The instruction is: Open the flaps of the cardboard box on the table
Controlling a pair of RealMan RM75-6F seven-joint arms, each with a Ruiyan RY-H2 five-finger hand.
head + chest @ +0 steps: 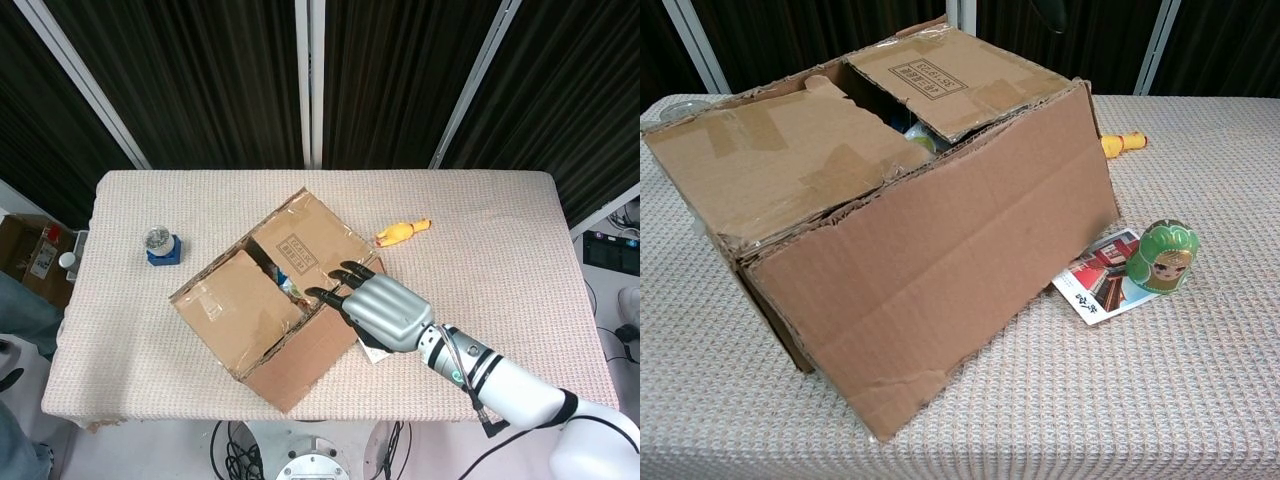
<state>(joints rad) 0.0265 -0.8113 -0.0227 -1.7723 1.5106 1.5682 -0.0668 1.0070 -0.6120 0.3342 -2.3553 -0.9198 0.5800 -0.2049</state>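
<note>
The cardboard box (pixel 270 300) is seen left of centre on the table (pixel 480 230), set at an angle to the table edges. Its long near flap (pixel 940 270) is folded outward and hangs down over the near side. Two inner flaps are still laid over the top, with a gap between them through which contents are glimpsed but not identified.

The right hand (pixel 385 308) is held over the box's near right corner, fingers (pixel 335 295) extended and slightly apart, nothing gripped. Contact with the cardboard cannot be told. The left hand is not visible in either view.

Right of the box, a green nesting doll (pixel 1162 257) stands on a printed card (pixel 1098 275). A yellow rubber chicken (pixel 402 232) lies beyond, and a small globe on a blue base (pixel 160 243) is at far left.
</note>
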